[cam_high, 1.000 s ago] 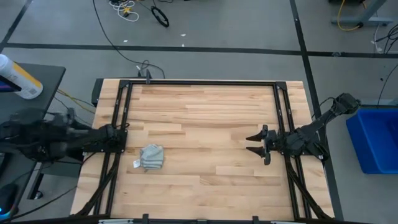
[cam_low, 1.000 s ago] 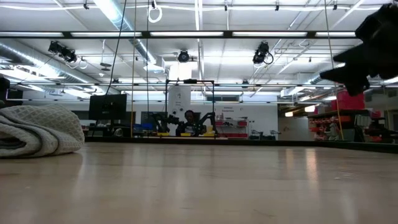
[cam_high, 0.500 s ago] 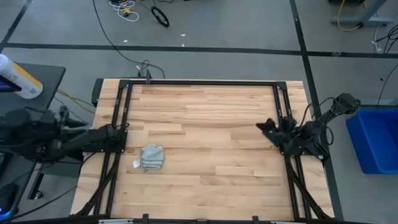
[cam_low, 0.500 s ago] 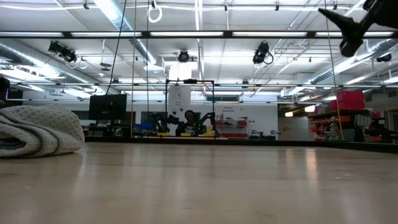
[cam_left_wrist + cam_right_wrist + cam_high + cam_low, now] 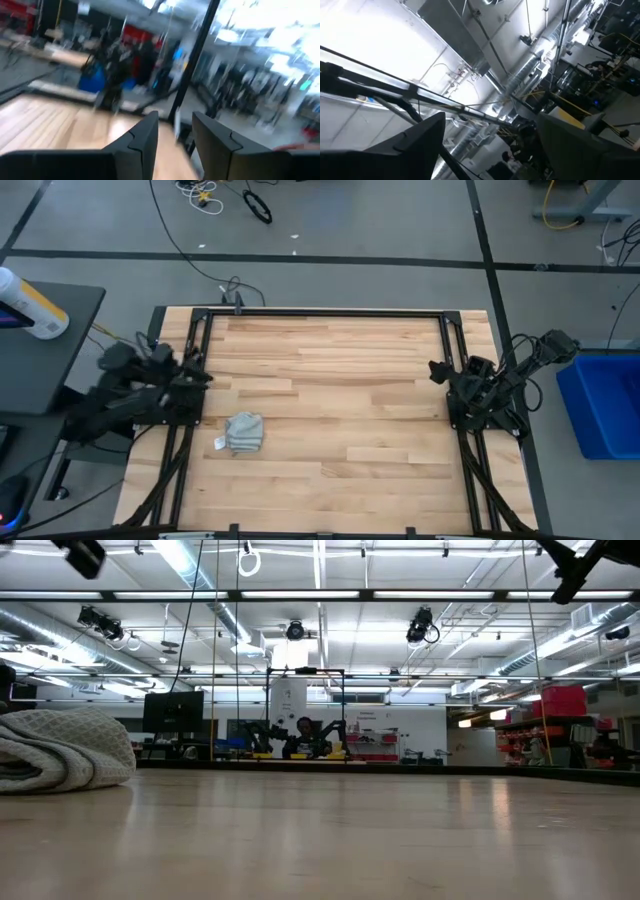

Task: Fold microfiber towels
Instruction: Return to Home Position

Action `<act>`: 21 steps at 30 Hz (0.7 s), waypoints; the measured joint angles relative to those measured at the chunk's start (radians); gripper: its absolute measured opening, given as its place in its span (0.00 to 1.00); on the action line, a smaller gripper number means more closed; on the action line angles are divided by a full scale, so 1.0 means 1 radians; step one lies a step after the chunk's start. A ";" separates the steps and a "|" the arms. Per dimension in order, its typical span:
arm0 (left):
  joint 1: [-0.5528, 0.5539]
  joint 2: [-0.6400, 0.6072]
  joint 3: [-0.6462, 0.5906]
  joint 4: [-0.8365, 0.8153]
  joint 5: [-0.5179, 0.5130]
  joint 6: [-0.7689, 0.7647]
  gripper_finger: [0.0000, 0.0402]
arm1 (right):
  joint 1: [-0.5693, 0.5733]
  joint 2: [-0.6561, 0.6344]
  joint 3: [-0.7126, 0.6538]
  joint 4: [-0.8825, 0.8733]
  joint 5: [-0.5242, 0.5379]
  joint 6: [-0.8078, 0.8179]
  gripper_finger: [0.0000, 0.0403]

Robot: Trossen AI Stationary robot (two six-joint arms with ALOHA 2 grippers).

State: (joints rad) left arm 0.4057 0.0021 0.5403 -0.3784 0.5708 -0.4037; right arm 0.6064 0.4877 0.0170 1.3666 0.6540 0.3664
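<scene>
The towel (image 5: 60,750) runs off the low view's left edge, so you only get one bunched end. Left wrist view is all smear: only the tabletop and rough shapes past the left pincer (image 5: 175,120) can be made out. The right pincer (image 5: 572,575) is clipped by the low view's top edge. From above, the towel's folds are too small to read.

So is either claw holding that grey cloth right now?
No. Both the left claw and right claw are empty; the towel lies alone on the table.
</scene>
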 joint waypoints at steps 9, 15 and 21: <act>0.000 0.000 -0.334 0.396 0.000 -0.115 0.32 | 0.000 0.000 0.000 0.000 0.000 0.000 0.83; 0.000 0.000 -0.469 0.410 0.032 -0.131 0.32 | 0.000 0.000 0.000 0.000 0.001 -0.003 0.78; 0.000 0.000 -0.523 0.488 0.111 -0.109 0.32 | -0.005 0.001 0.000 0.020 0.034 -0.201 0.73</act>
State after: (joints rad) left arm 0.4057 0.0017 0.0172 0.1099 0.6820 -0.5128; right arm 0.6010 0.4884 0.0174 1.3866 0.6883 0.1651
